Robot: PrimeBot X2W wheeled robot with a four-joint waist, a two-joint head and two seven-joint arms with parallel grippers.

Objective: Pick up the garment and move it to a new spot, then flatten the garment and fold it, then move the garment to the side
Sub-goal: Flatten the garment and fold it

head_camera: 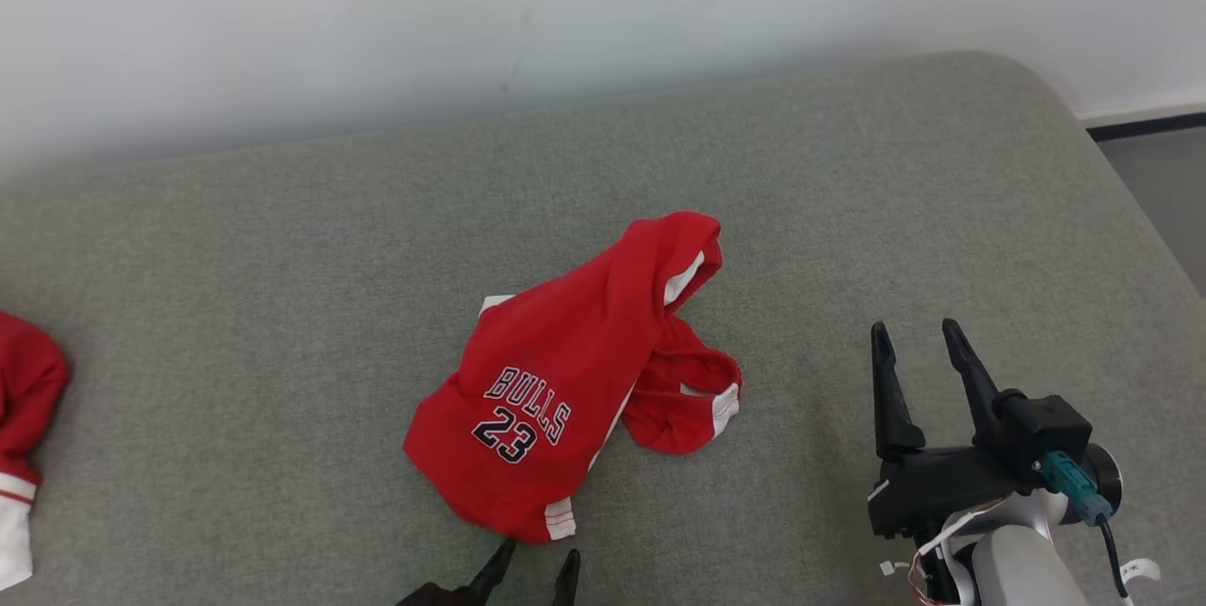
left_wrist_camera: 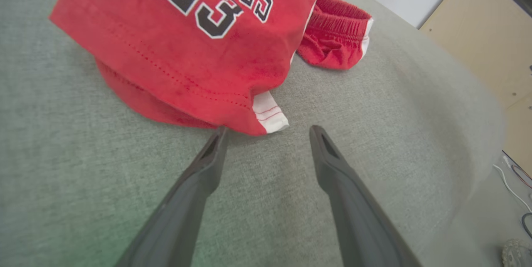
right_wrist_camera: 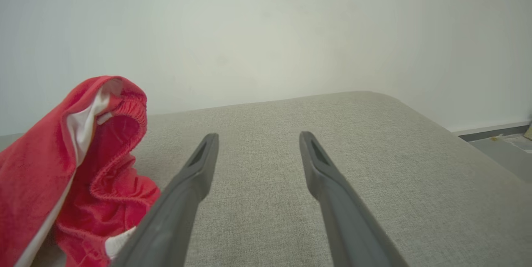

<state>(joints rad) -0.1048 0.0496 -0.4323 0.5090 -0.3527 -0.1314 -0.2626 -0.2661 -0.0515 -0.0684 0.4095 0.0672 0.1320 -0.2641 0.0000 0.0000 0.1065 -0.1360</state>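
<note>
We find the red Bulls shorts [head_camera: 556, 380] crumpled on the grey cushion [head_camera: 848, 210]. The left gripper [head_camera: 539, 561], at their hem, and the right gripper [head_camera: 916, 335] both stand spread and empty. Risk: pinching only one layer bunches the fabric.

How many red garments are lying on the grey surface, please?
2. The Bulls garment lies crumpled in the middle; a second garment sits at the head view's left edge, partly cut off. More may lie out of frame.

The red garment [head_camera: 556, 380] with white edges says BULLS 23. It lies bunched up in the middle of the grey cushion [head_camera: 283, 257].
</note>
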